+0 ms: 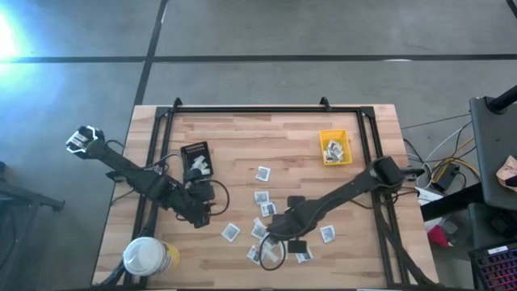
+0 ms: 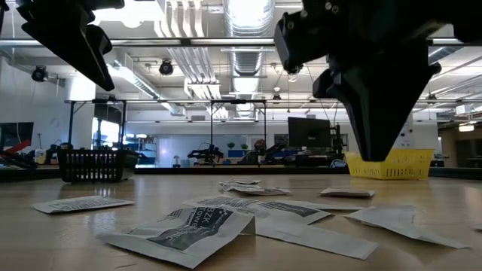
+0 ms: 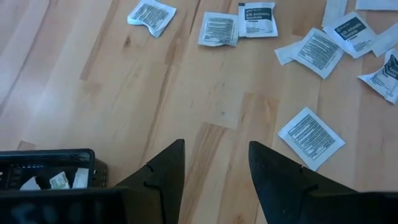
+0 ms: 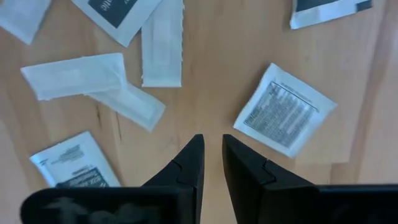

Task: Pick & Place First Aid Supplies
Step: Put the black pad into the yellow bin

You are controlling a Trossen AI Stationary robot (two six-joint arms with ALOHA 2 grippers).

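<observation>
**Both arms poised over scattered packets**

In the high view the wooden surface (image 1: 242, 137) carried a loose scatter of first aid packets (image 1: 262, 173) across its lower centre, lying flat, some overlapping, with one square packet (image 1: 231, 232) off to the left of the cluster. A small yellow bin (image 1: 334, 147) sat at the upper right of the surface with a few packets inside, and a black tray (image 1: 196, 158) lay left of centre, also holding a little material. A white-lidded yellow tub (image 1: 149, 257) stood at the lower left corner.

The right gripper (image 4: 212, 155) hung above bare wood amid the cluster, its jaws a narrow gap apart and gripping nothing; a printed square packet (image 4: 285, 116) lay just beside one tip, and narrow pale strips (image 4: 93, 81) lay near the other.

The left gripper (image 3: 216, 163) hovered beside the black tray, jaws partly open and empty, with another square packet (image 3: 310, 137) close to one finger.
</observation>
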